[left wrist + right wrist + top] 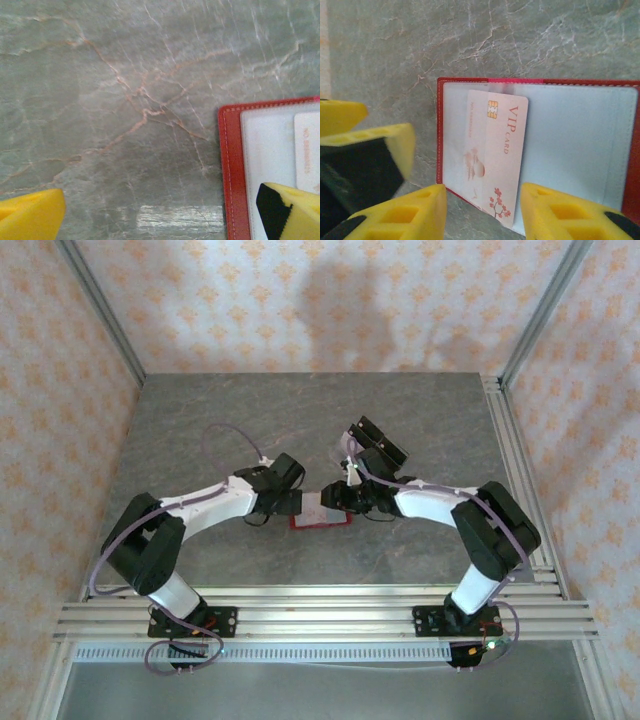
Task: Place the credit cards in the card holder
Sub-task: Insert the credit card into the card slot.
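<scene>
Right wrist: right fingers [405, 215] apart astride card [497, 150] on holder [580, 140] — left fingers [30, 215] apart.

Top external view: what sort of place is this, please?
Probably a robot test cell, not a home: an aluminium frame, patterned walls on three sides, and a grey stone-look tabletop.

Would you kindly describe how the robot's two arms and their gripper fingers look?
Both the left arm and the right arm have white shells with bulky black joints, and thin purple cables loop alongside them. Their blocky fingers are yellow with black patches.
</scene>
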Available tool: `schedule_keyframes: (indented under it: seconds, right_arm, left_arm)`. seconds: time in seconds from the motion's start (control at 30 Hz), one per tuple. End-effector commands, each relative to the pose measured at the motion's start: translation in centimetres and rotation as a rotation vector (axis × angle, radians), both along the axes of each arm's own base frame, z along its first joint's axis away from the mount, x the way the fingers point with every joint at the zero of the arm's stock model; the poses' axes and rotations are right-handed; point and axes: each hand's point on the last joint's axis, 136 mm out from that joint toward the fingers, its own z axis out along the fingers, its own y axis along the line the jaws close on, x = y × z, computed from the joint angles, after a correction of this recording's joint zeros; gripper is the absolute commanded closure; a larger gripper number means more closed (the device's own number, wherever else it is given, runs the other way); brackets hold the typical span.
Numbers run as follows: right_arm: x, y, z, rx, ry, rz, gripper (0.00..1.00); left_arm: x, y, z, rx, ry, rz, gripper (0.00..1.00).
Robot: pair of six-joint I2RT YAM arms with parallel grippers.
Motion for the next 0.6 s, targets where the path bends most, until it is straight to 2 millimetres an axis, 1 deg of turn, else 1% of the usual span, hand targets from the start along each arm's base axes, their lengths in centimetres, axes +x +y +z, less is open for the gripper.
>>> schedule_keyframes:
  seconds: [0.0,0.1,0.2,0.33,0.57]
  right_arm:
    - [-0.3,-1.2,-0.7,-0.12,0.025,0.009,0.67]
    - [0.0,-1.4,-1.4,-0.183,0.044,0.015,0.8]
    - [0.0,-1.4,-2.2,-0.23,0.063,0.023,0.91]
    - [0.2,-1.2,-3.1,-0.266,0.076,0.029,0.95]
    - [0.3,-0.6,-4.1,-0.292,0.093,0.045,0.96]
  left_arm:
    - [-0.3,1.4,1.0,0.002,0.013,0.051,0.0]
    - [-0.5,2.6,0.6,0.036,0.027,0.068,0.0]
    - [-0.7,3.3,0.0,0.056,0.034,0.077,0.0]
    - [-1.1,3.9,-1.0,0.087,0.058,0.077,0.0]
    - [-1.4,4.0,-2.7,0.105,0.09,0.07,0.0]
